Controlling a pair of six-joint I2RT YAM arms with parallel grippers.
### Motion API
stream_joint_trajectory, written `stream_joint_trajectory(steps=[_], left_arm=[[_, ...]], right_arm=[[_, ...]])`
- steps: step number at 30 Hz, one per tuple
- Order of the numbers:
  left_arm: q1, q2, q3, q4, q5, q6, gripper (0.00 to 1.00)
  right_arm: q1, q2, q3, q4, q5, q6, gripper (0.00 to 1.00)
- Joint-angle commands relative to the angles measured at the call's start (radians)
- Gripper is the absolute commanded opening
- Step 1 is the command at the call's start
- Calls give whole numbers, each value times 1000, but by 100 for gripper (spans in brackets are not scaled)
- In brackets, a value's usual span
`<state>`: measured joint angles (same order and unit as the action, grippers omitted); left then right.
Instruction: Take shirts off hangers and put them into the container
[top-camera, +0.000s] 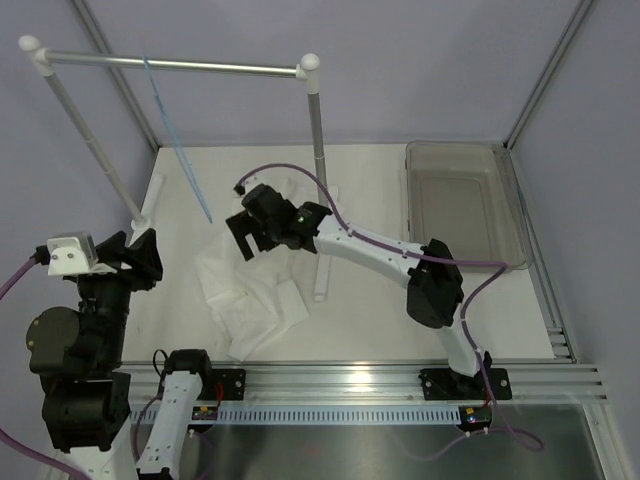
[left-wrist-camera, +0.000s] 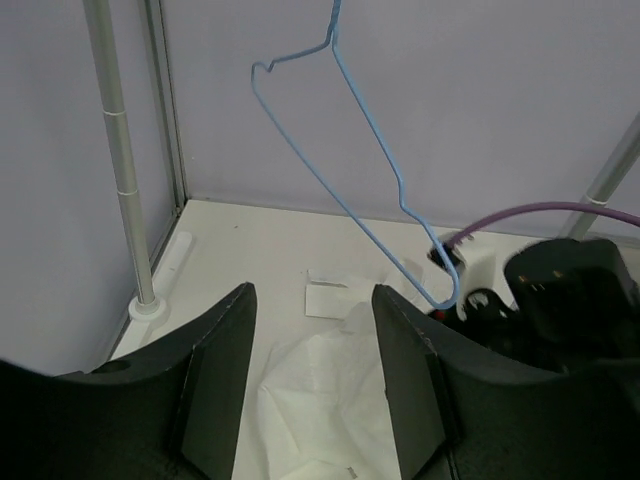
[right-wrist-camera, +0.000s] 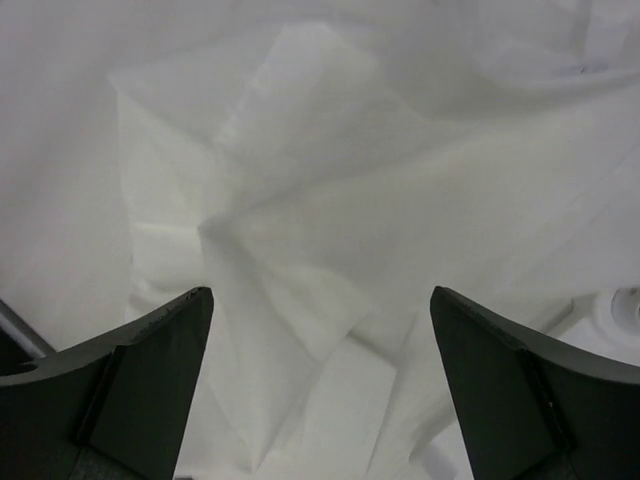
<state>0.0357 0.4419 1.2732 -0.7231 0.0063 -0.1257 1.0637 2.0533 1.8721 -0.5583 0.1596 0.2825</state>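
Note:
The white shirt lies crumpled on the table, off the hanger. The light-blue wire hanger hangs bare from the rail and shows slanting in the left wrist view. My right gripper hovers low over the shirt's upper part, jaws wide open, with folds of shirt below them and nothing between the fingertips. My left gripper stands at the left, apart from the shirt, open and empty; the shirt shows on the table beyond its fingers. The grey container sits at the far right with nothing in it.
A silver rail with white knobs spans the back on two posts; the right post stands just beside the right arm, the left post near the left wall. A white sleeve of the shirt lies on the table.

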Motion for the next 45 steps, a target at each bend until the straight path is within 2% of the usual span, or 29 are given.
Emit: stream_joint_trajectory(steps=[1,3,5,10,12,21,26,32,45], left_arm=[[1,-52,25,-29,15,-40,54],[1,-87,15,-41,38,-49,54],[1,-101,14,-56,40,-43,54],[3,-120,6,-76,46,-32,54],[1,-120,-8,-72,58,-38,54],[1,-141,-17,-78,77,-43,54],[3,-141,-6,-90,77,-32,54],[1,-147,-11,-95,86,-38,54],[3,-157,-18,-88,96,-38,54]], right_arm=[[-54,140,283,-111,-41,-57,99],[-56,241,381,-161,-46,-84,99],[-56,269,421,-172,-69,-95,100],[-54,219,239,-19,-106,-89,99],[-54,226,226,-5,-109,-83,99],[-54,375,410,-80,-185,-78,95],[-53,372,417,-37,-207,-51,95],[-53,456,495,-65,-190,-63,93],[-53,508,392,-26,-164,-71,89]])
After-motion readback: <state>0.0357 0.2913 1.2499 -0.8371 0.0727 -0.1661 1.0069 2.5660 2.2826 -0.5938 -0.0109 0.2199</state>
